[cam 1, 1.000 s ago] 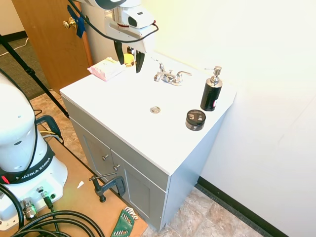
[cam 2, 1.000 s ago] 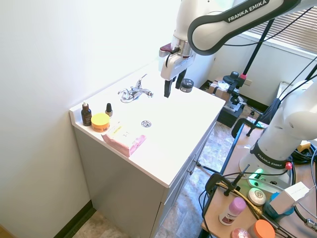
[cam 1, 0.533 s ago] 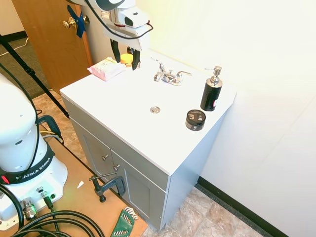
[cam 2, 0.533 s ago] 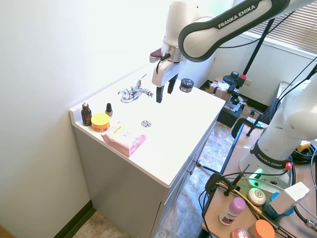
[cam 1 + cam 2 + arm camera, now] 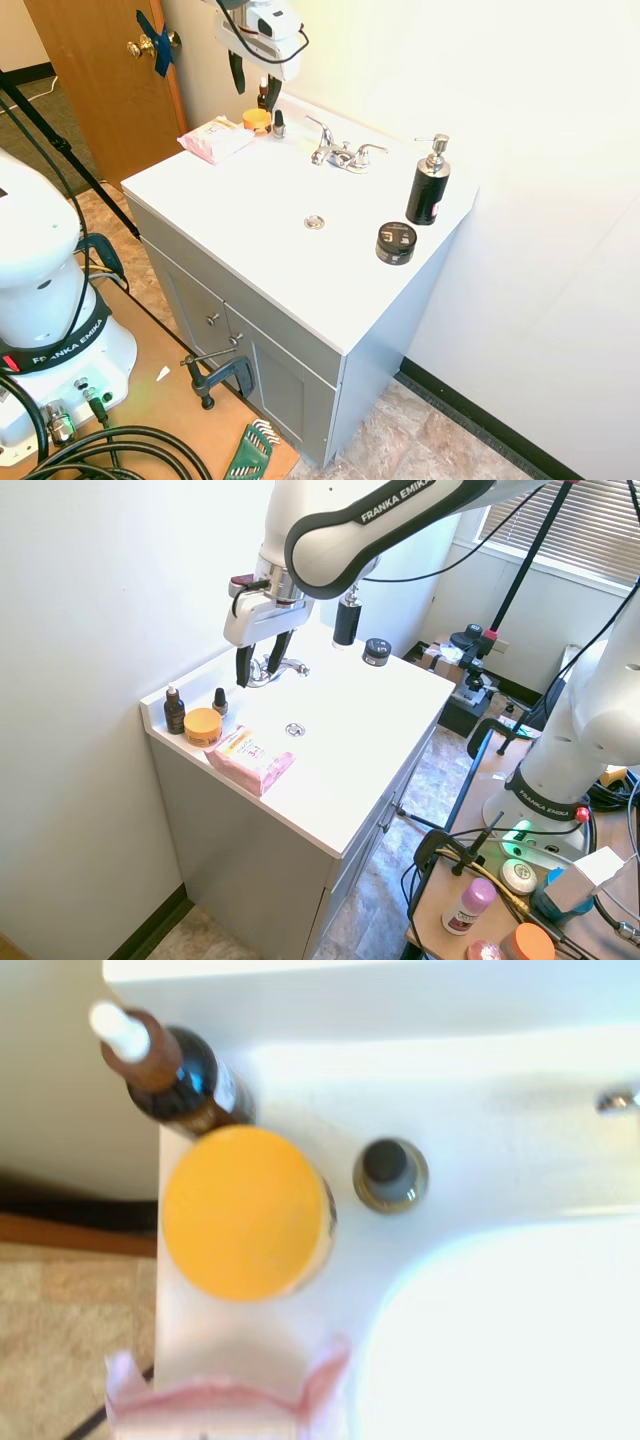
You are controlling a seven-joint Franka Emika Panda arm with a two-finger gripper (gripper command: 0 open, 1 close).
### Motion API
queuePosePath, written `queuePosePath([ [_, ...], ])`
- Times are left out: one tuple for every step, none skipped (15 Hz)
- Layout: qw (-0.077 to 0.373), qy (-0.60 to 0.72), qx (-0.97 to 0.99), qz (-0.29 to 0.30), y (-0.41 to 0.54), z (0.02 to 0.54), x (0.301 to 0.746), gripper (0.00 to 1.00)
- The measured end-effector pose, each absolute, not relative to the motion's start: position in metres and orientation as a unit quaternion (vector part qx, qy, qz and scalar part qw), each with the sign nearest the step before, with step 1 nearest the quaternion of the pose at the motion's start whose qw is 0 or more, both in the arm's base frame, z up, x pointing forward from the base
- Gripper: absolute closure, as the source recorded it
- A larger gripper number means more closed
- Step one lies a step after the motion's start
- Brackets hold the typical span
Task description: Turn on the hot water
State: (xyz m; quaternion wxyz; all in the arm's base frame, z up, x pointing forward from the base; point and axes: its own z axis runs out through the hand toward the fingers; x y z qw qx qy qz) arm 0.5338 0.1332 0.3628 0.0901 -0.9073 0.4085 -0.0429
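Note:
The chrome faucet [image 5: 340,153] stands at the back of the white sink, both lever handles down, and no hot water or other water runs from its spout. In the second exterior view the faucet [image 5: 283,668] shows just behind the fingers. My gripper [image 5: 254,84] hangs open and empty above the counter's back corner, to the door side of the faucet and clear of it. Seen from the other side, the gripper [image 5: 261,657] has its two dark fingers spread. Of the faucet, the wrist view shows only a chrome handle tip [image 5: 619,1100].
Under the gripper stand an orange-lidded jar [image 5: 243,1210], a brown dropper bottle [image 5: 172,1068] and a small dark bottle [image 5: 390,1173]. A pink pack [image 5: 215,138] lies in front of them. A black pump bottle [image 5: 428,185] and black jar [image 5: 396,243] stand beyond the faucet. The drain [image 5: 314,221] is mid-basin.
The arm has swung from beside the faucet toward the counter's back corner, lowering a little. It now hangs over the small bottles and orange jar, still open.

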Motion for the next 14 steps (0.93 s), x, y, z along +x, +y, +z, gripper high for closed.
queuePosePath([
  [0.091, 0.416, -0.903, -0.054, 0.136, 0.359, 0.54, 0.0],
  [0.09, 0.424, -0.899, -0.064, 0.136, 0.355, 0.546, 0.0],
  [0.088, 0.429, -0.897, -0.066, 0.135, 0.35, 0.55, 0.0],
  [0.088, 0.431, -0.896, -0.065, 0.133, 0.347, 0.553, 0.0],
  [0.09, 0.432, -0.894, -0.07, 0.132, 0.348, 0.555, 0.0],
  [0.096, 0.434, -0.892, -0.081, 0.13, 0.347, 0.558, 0.0],
  [0.099, 0.437, -0.889, -0.092, 0.129, 0.345, 0.561, 0.0],
  [0.103, 0.44, -0.886, -0.103, 0.128, 0.34, 0.565, 0.0],
  [0.107, 0.442, -0.884, -0.11, 0.13, 0.335, 0.569, 0.0],
  [0.112, 0.443, -0.882, -0.116, 0.132, 0.332, 0.573, 0.0],
  [0.117, 0.443, -0.88, -0.124, 0.135, 0.33, 0.579, 0.0],
  [0.121, 0.443, -0.879, -0.132, 0.136, 0.33, 0.583, 0.0],
  [0.124, 0.44, -0.878, -0.142, 0.136, 0.33, 0.587, 0.0],
  [0.123, 0.44, -0.876, -0.153, 0.134, 0.331, 0.591, 0.0],
])
